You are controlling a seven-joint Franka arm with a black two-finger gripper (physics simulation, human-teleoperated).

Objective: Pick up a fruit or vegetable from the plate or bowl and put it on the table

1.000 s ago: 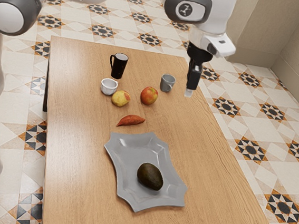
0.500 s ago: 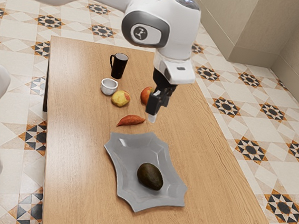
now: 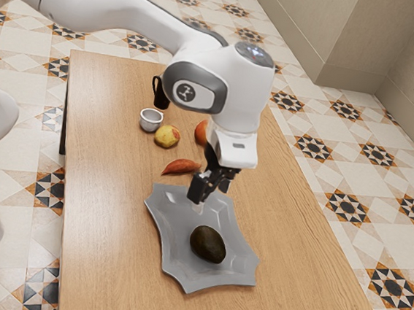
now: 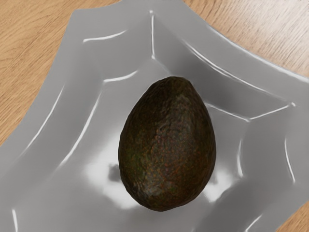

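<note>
Over the grey plate [image 3: 173, 214]: my jaws, parted and empty, have swung in from near the sweet potato [image 3: 181, 168]. Avocado [image 3: 207, 244] unmoved, lying on the plate. Reads as approach; lowering and grasp likely next.

Layout, exterior view: avocado [image 3: 208, 244] in the plate [image 3: 176, 265], toward the near end of the basin. Plate is on the table [image 3: 105, 226]. Sweet potato [image 3: 181, 167] is directly on the wood behind the plate — near its far edge, not touching, lying roughly crosswise in that view. Behind the sweet potato: left-hand apple [image 3: 167, 136], then right-hand apple [image 3: 201, 131], partly hidden, over toward the view's right, gap between the two. Small bowl [image 3: 151, 120] sits just beside the left-hand apple, behind it and to the view's left. Mug [image 3: 161, 98] is behind the bowl — upright, handle toward the view's left, partly hidden.
</note>
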